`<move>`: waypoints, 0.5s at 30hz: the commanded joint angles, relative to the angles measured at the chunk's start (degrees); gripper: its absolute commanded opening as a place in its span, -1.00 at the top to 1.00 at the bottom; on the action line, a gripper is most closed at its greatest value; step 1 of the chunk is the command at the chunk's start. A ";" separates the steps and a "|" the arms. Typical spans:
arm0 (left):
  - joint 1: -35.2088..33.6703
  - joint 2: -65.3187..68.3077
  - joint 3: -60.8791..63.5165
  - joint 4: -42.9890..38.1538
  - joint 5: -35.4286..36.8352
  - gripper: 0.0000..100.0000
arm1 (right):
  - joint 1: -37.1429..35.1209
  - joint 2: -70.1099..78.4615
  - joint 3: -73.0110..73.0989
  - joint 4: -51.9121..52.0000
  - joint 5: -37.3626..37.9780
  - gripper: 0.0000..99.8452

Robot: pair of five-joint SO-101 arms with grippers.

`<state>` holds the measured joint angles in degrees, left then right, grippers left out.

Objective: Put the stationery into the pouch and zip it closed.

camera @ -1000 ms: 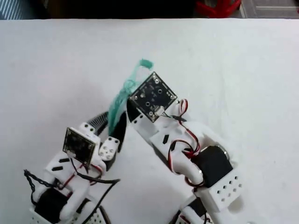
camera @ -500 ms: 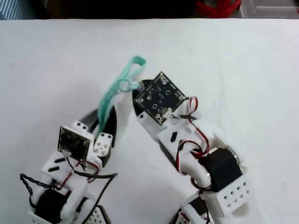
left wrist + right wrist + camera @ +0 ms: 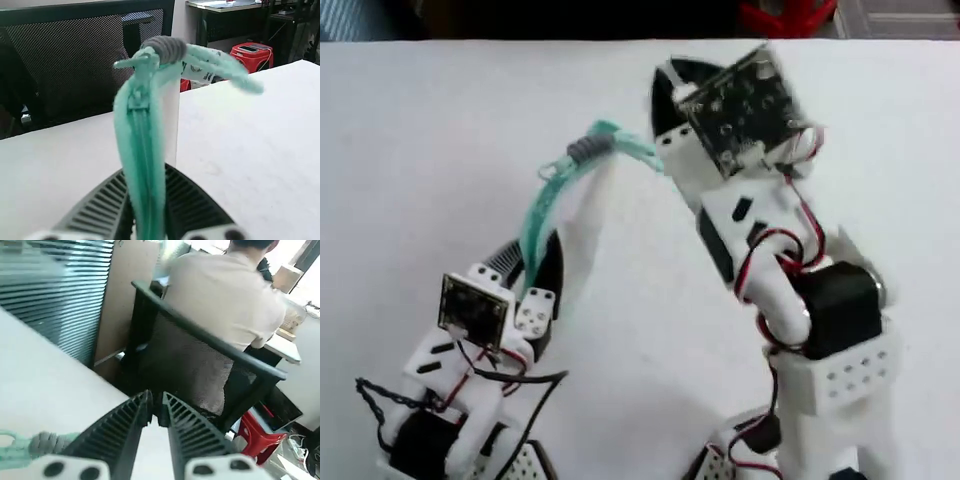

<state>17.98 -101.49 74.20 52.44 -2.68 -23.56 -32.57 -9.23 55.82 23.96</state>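
One pouch (image 3: 142, 125) clamped in left hand (image 3: 145, 172) | right hand (image 3: 156, 402) slightly open, per right wrist view

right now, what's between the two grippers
In the high view the green pouch arches from the left gripper, which clamps it, toward the right gripper, with the grey zipper pull near its top.

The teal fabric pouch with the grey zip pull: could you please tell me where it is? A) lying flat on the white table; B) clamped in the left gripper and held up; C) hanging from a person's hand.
B: the teal fabric pouch stands up out of the left gripper, above the white table.
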 commanded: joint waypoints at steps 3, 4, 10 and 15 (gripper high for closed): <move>-0.48 -0.04 0.44 1.93 0.09 0.96 | 5.41 8.75 -5.71 -0.40 0.44 0.96; -0.48 -1.19 0.70 1.93 0.09 0.96 | 5.49 9.63 -6.15 0.66 0.62 0.96; -0.57 -3.30 0.79 3.16 0.09 0.96 | -4.97 7.43 -14.51 17.80 8.97 0.92; -0.84 -3.30 0.88 3.34 0.09 0.96 | -11.56 7.43 -16.26 37.58 6.07 0.64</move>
<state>17.63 -104.92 74.29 54.64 -2.68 -33.32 -23.78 -23.82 84.40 32.75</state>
